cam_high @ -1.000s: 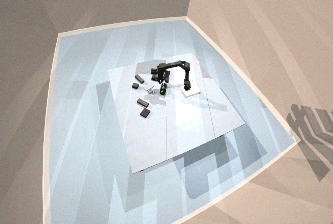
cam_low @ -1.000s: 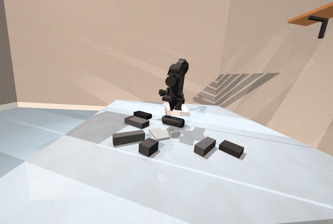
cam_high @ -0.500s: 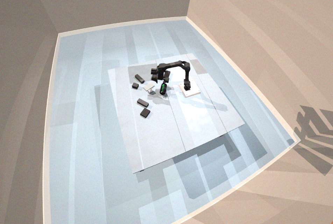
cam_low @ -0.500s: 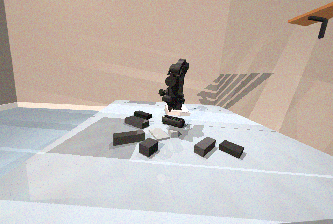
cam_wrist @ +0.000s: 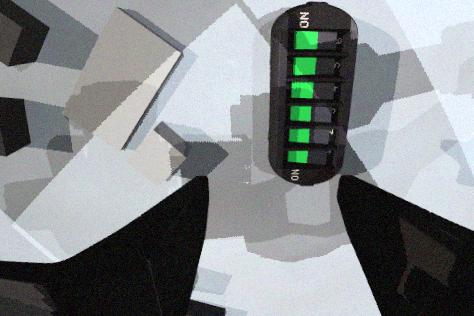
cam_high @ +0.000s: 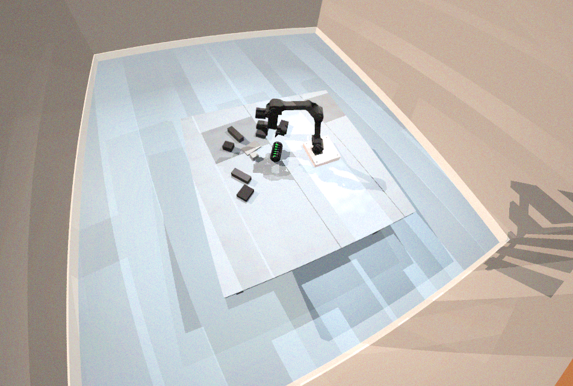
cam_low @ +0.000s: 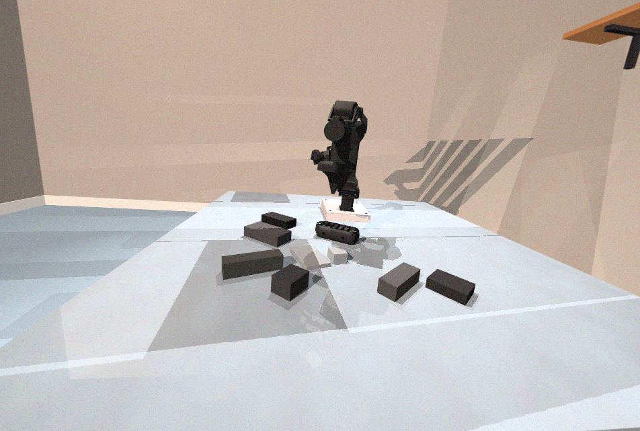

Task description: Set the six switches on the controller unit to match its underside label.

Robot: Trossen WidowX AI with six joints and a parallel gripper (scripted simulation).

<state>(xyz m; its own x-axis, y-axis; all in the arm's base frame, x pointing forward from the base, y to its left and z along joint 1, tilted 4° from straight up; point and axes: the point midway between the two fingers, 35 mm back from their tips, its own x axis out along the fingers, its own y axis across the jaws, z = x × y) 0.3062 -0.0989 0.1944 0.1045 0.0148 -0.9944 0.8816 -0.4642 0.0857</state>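
Note:
The dark grey controller unit (cam_high: 276, 152) (cam_low: 337, 232) (cam_wrist: 327, 171) sits on its base on the bench. In the wrist view its six rockers run in a column, green ends on the left and dark numbered ends on the right. Which end of each rocker is pressed down is hard to tell at this angle. The underside label is hidden. My gripper (cam_low: 333, 191) (cam_wrist: 274, 179) is open and empty, raised above the bench near the arm-side end of the unit. In the wrist view the fingertips stand apart just below the unit's lower end, with nothing between them.
A beige plate (cam_low: 308, 255) (cam_wrist: 105, 85) and a small beige block (cam_high: 254, 155) (cam_low: 337, 255) (cam_wrist: 152, 160) lie beside the unit. Several dark blocks lie further out, among them a long one (cam_high: 235, 133) (cam_low: 252, 263) and a square one (cam_high: 245, 193) (cam_low: 450, 286). The arm stands on a white base (cam_high: 329, 156).

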